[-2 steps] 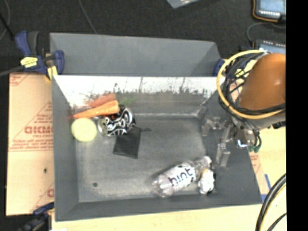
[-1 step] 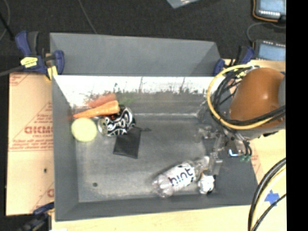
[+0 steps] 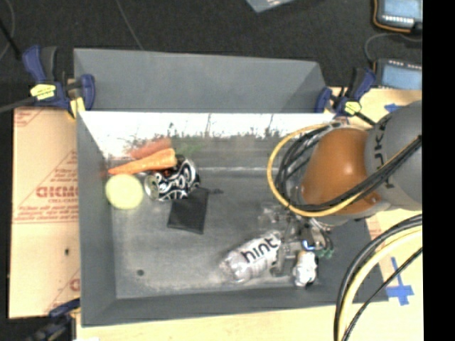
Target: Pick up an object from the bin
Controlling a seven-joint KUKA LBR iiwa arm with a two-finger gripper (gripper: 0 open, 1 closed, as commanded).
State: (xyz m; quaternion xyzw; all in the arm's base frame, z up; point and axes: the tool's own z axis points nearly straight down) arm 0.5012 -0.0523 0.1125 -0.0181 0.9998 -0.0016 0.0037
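- My hand (image 3: 293, 251) is hanging at the bin's (image 3: 199, 91) five o'clock, just beside the crushed clear bottle (image 3: 250, 256).
- I am not seeing how wide it is.

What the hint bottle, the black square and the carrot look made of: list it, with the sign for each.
Hint bottle: clear thin plastic, glossy; it is crumpled and see-through. Black square: matte, flat, perhaps foam or rubber; no shine, material uncertain. Carrot: smooth orange, likely a plastic toy, though real cannot be ruled out.
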